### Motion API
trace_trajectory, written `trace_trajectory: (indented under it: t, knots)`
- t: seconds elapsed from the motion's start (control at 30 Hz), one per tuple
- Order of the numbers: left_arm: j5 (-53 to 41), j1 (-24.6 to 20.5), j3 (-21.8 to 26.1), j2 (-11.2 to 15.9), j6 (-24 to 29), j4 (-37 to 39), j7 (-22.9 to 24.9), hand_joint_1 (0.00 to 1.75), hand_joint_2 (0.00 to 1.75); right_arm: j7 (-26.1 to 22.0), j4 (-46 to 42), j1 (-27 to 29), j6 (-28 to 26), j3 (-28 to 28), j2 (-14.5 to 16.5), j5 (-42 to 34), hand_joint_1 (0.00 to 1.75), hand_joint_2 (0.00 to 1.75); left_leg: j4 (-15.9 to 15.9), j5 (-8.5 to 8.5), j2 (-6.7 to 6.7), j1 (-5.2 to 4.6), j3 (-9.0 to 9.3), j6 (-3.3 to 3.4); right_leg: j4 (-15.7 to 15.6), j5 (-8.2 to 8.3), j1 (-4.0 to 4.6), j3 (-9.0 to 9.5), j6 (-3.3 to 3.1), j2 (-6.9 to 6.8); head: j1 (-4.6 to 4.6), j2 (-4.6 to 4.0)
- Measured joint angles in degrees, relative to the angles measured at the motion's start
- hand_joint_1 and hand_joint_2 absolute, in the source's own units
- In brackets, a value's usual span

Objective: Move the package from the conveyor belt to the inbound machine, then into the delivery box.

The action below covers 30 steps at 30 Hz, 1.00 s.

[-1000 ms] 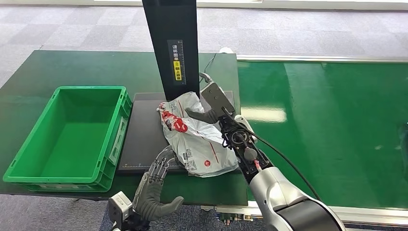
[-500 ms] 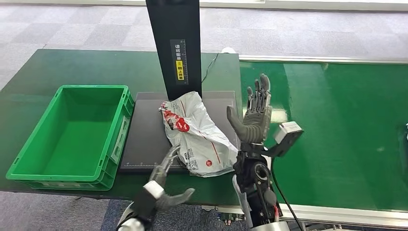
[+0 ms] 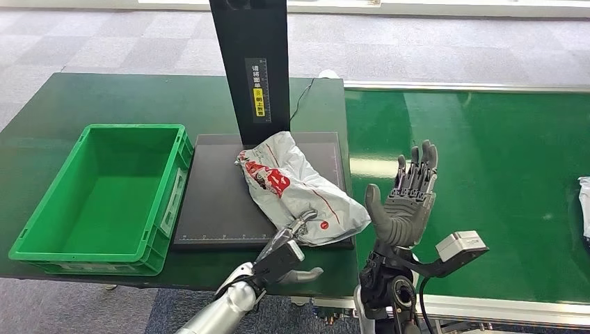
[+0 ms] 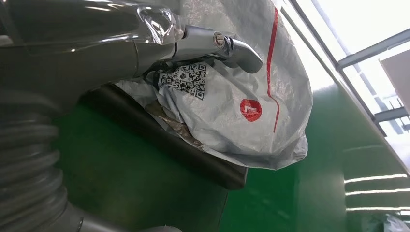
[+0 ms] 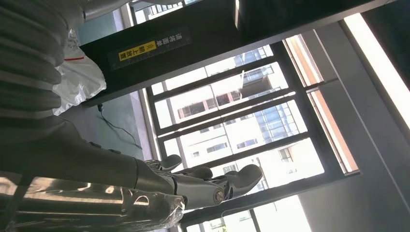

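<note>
The package (image 3: pixel 299 188) lies on the inbound machine (image 3: pixel 216 202), overhanging its front right corner. The left hand (image 3: pixel 289 252) has its fingers (image 4: pixel 227 46) touching the package's front edge without grasping it. The right hand (image 3: pixel 403 205) is raised with fingers released.

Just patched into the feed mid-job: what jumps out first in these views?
The crumpled white package with red print lies on the black inbound machine platform, at the foot of its tall black column. The left hand reaches up to the package's near edge, while the right hand is raised open beside it, over the conveyor belt. The green delivery box sits left of the platform.
</note>
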Motion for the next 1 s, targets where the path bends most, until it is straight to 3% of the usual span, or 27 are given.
trace_trajectory:
  t: [0.13,0.3,0.6,0.77,1.0]
  knots:
    - [0.41,-0.51,-0.48,-0.26,-0.76,0.83,0.49,0.0,1.75,0.0,-0.53,0.38,-0.07,-0.37,0.0,-0.29,0.0,1.75,0.0,0.0,-0.06,0.0,0.06,0.0,0.0,-0.03,0.0,0.09,0.02,-0.07,0.01,0.0]
    - [8.2,-3.67,-9.96,-1.38,-5.19,5.41,5.32,0.0,1.75,0.0,-3.75,4.32,2.08,-4.0,0.0,-3.21,0.0,1.75,-0.01,-0.1,-0.62,-0.03,0.63,0.12,-0.08,-0.3,-0.11,0.91,0.27,-0.5,0.02,0.0]
    - [14.35,-5.84,-17.39,-1.98,-5.72,8.4,7.46,0.0,1.75,0.0,-5.27,6.54,3.05,-5.62,0.0,-4.22,0.0,1.75,-0.02,-0.26,-0.64,-0.08,1.1,0.25,-0.11,-0.46,-0.15,1.47,0.36,-0.56,0.03,0.0]
    - [18.63,-6.27,-16.76,-1.85,-3.13,9.66,3.32,0.0,1.75,0.0,-5.27,7.16,3.55,-6.42,0.0,-3.97,0.0,1.75,-0.02,-0.26,-0.39,-0.1,1.11,0.24,-0.1,-0.4,-0.14,1.38,0.31,-0.39,0.02,0.0]
    - [23.22,-7.68,-9.36,0.07,1.42,9.65,-1.48,0.0,1.75,0.0,-5.28,8.42,3.61,-7.49,-0.02,-3.13,0.0,1.75,-0.02,-0.2,0.05,-0.01,0.84,0.16,-0.08,-0.2,0.0,0.85,0.08,0.0,0.01,0.0]
